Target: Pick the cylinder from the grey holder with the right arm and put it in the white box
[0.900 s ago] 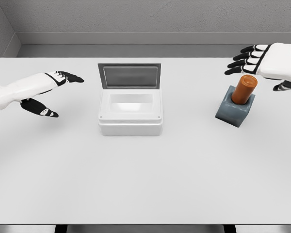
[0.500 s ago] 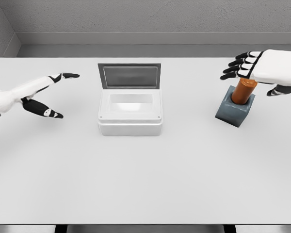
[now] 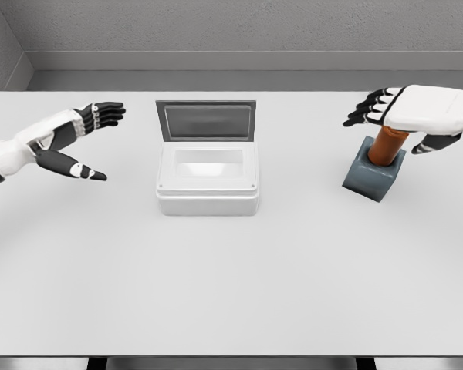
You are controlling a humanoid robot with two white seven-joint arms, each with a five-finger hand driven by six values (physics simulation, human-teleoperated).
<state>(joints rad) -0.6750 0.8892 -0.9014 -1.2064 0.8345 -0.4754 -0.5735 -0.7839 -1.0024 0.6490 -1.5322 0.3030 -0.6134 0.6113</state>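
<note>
Since the earlier frames the right hand (image 3: 428,109) has moved leftward and down, so that it now covers the top of the cylinder (image 3: 385,146), where before it hung behind and to the right of it. Its fingers (image 3: 366,109) are extended close together and point left, with the thumb hanging on the right side; whether the palm touches the cylinder's top is hard to tell from this angle, but nothing is gripped. Only the orange-brown lower part of the cylinder shows, standing slightly tilted in the grey holder (image 3: 373,176) near the right edge of the desk (image 3: 231,285). The white box (image 3: 207,185) sits toward the far middle of the desk, well apart from the holder, its lid (image 3: 207,121) raised upright along its far side and its inside bare. The left hand (image 3: 71,139) has lifted a little near the left edge, fingers open and extended toward the box, thumb angled down, holding nothing.
</note>
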